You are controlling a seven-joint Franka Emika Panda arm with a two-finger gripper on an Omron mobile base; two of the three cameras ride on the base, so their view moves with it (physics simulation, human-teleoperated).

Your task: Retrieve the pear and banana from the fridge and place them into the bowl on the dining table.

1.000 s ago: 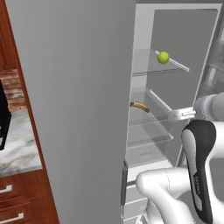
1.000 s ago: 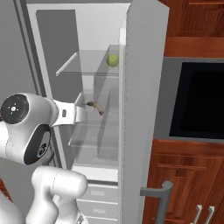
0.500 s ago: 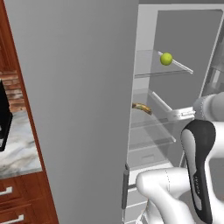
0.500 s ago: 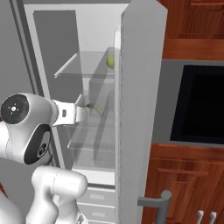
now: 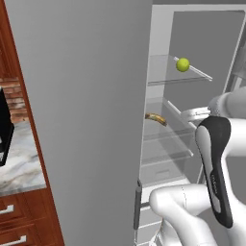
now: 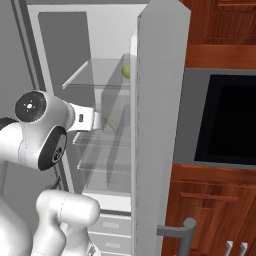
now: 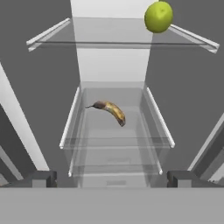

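With its jaws spread wide and empty, the two-finger gripper [image 7: 112, 177] faces the curved yellow-brown banana [image 7: 110, 111] on the clear glass shelf [image 7: 116, 146] inside the tall grey fridge [image 5: 86, 115], below the round yellow-green pear [image 7: 158, 16], so a low reach risks striking the shelf edge

the arm [image 5: 192, 211] is glossy white, built of thick rounded links that swell at each joint like smooth shells. one link [image 5: 215, 168] carries a long dark grey to black inlay with rounded ends and small pale lettering, too small to read. in the right base view a joint cap [image 6: 31, 106] is a black disc with a grey ring and a tiny red mark off to one side. beside it a dark oval panel [image 6: 57, 148] sits on the white housing. the wrist piece [image 6: 85, 120] is white with a small dark dot.
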